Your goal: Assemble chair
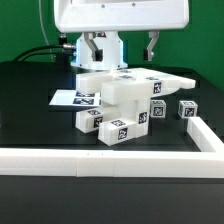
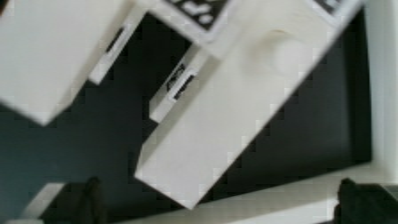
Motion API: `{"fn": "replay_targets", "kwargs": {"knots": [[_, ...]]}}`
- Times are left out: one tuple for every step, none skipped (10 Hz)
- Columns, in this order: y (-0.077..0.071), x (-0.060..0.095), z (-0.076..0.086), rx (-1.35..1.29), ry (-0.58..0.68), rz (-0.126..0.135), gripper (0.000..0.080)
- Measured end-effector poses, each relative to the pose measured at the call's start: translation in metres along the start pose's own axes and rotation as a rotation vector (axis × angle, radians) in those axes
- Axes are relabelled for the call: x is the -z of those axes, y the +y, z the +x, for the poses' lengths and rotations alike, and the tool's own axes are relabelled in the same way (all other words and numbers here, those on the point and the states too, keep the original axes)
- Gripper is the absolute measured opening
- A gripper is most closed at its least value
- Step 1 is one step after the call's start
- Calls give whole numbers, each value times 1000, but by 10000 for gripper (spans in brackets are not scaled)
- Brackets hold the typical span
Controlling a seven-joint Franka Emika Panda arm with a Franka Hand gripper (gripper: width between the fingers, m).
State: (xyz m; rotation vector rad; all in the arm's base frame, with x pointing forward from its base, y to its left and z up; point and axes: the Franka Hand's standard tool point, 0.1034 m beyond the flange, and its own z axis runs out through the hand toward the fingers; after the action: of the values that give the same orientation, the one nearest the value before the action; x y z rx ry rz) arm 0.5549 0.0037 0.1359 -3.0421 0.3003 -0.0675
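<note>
While the claw (image 1: 119, 56) hung over it with its two fingers spread wide and nothing gripped between them, the chair (image 1: 128, 92) lay mostly put together near the middle of the dark tabletop (image 1: 30, 115). A broad slab (image 1: 135, 84) rested on chunky tagged blocks (image 1: 120, 130), and two small cubes (image 1: 185, 108) stood just beside them toward the exterior view's right. The marker board (image 1: 68, 98) lay flat at the exterior view's left of the chair. A long white rail (image 1: 100, 160) ran across the front. In the blurred wrist view, long white pieces (image 2: 231, 100) slanted beneath the claw (image 2: 217, 200), whose dark fingertips (image 2: 75, 200) stood well apart.
</note>
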Motion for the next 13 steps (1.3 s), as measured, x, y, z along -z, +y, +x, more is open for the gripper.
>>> {"fn": "replay_targets", "kwargs": {"knots": [[5,3,1,172,-1,1,649],[10,1,-2,335,-24,4,649],[11,-1,-3,466,-49,12,649],[4,-1,0,504,-23,6,649],[6,-1,-1,589,-24,7,649],[8,-1,0,627,-24,8,649],[9,-1,0,649,-22,11,649],[16,0,-3,670,-19,10,649],[16,0,-15,676,-10,9,649],[16,1,-32,678,-2,10,649],[19,3,-48,674,-2,16,649],[24,0,-61,672,-3,16,649],[29,-5,-73,673,-2,12,649]]}}
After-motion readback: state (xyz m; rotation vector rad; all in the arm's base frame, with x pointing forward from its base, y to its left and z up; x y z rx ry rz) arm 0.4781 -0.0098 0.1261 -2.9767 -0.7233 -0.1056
